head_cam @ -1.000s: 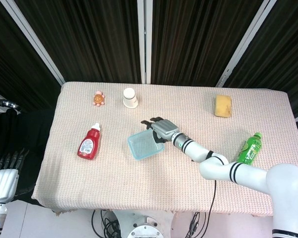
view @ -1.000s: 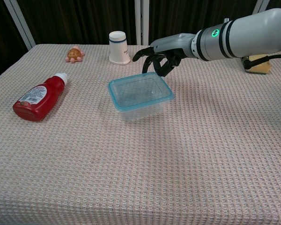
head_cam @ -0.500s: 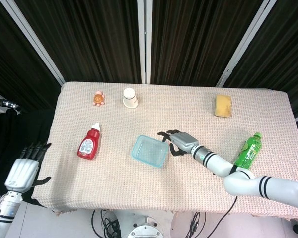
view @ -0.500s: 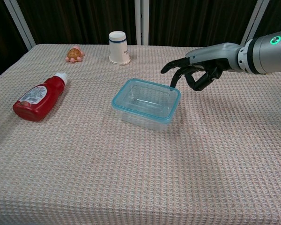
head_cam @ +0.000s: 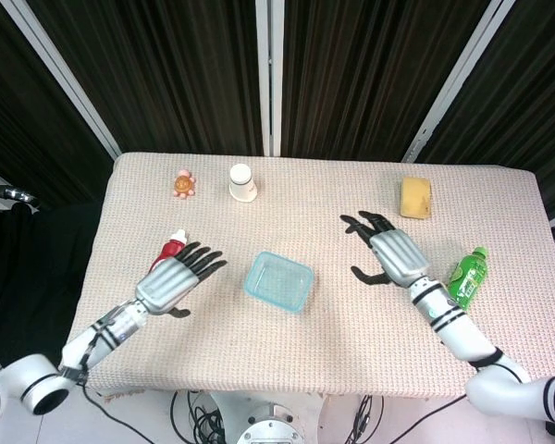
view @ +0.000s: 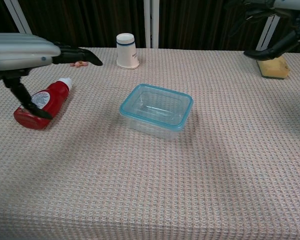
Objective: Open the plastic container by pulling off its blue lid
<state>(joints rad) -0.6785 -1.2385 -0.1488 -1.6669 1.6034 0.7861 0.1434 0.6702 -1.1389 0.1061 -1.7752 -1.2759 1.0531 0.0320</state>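
Plastic container [head_cam: 278, 281] is sitting near the middle of the table [head_cam: 351, 333], its blue lid [view: 156, 104] lying flat on top. To one side of the container, the left hand [head_cam: 176, 279] is hovering with fingers spread and holding nothing, partly covering the ketchup bottle [view: 42, 103]. On the container's other side, well apart from it, the right hand [head_cam: 391, 252] is hanging splayed and empty, between the container and the green bottle [head_cam: 465, 276].

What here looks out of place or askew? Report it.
The red ketchup bottle and green drink bottle lie on their sides. The clear plastic container with blue lid sits skewed to the table edge, untouched; both hands are apart from it.
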